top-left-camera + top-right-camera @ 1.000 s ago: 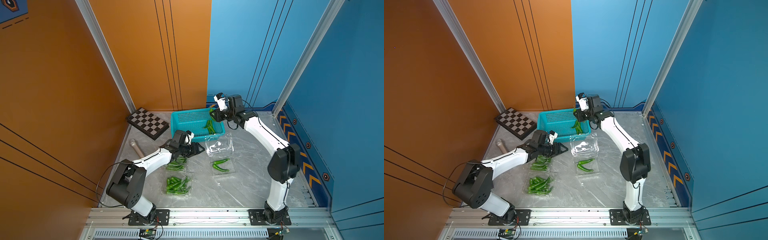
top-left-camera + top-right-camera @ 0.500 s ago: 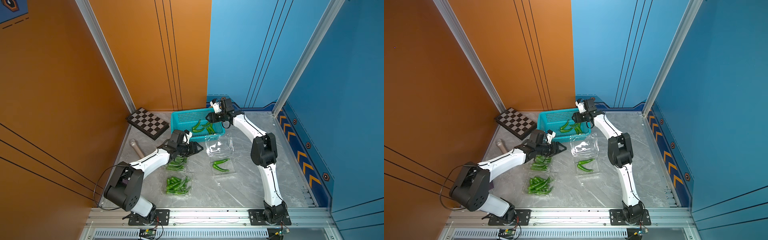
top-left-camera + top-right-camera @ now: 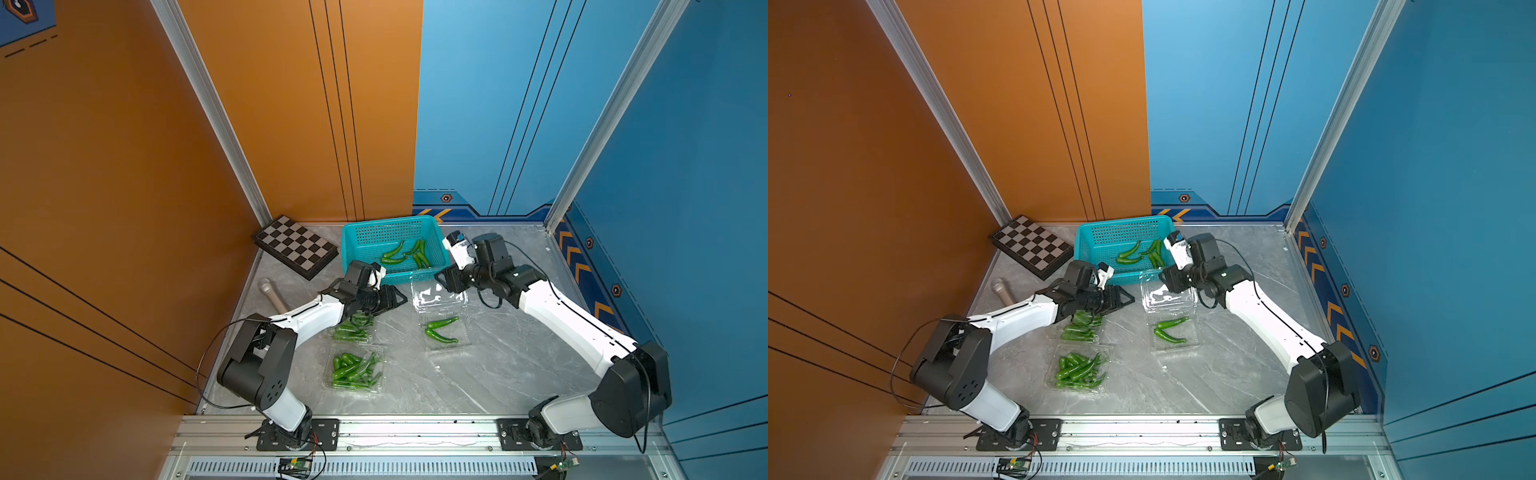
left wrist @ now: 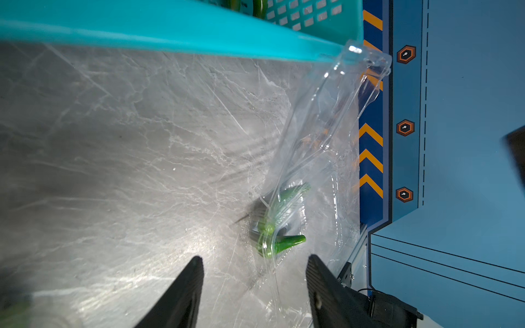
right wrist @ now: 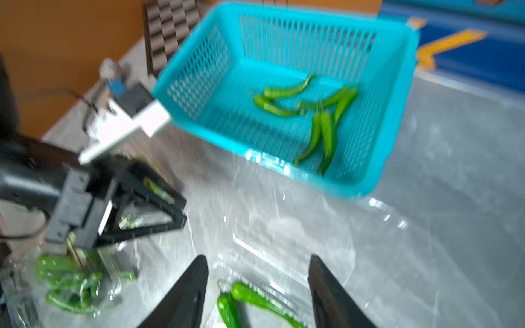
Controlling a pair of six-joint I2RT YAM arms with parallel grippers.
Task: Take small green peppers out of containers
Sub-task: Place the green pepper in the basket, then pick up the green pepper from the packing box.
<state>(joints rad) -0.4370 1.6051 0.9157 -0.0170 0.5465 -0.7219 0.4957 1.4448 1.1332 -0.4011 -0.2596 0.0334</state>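
Right gripper [image 5: 258,257] jaws apart, empty; left gripper [image 4: 254,257] parted, empty

A: Any txt, labels, brands, nos. legible?
B: None. Signs only: orange chevron marks [image 4: 375,161] on blue wall trim [image 4: 375,110].
A: Anything else?
B: Orange-black hexagon badges [image 4: 404,127] just beside chevrons. Similar hexagon on upper corner panel [image 3: 41,16], no txt readable.

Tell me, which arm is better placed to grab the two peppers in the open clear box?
Probably the right. The right gripper is open, and its wrist view shows the two peppers just ahead of its jaws. The left gripper, also open, sits off to the side.
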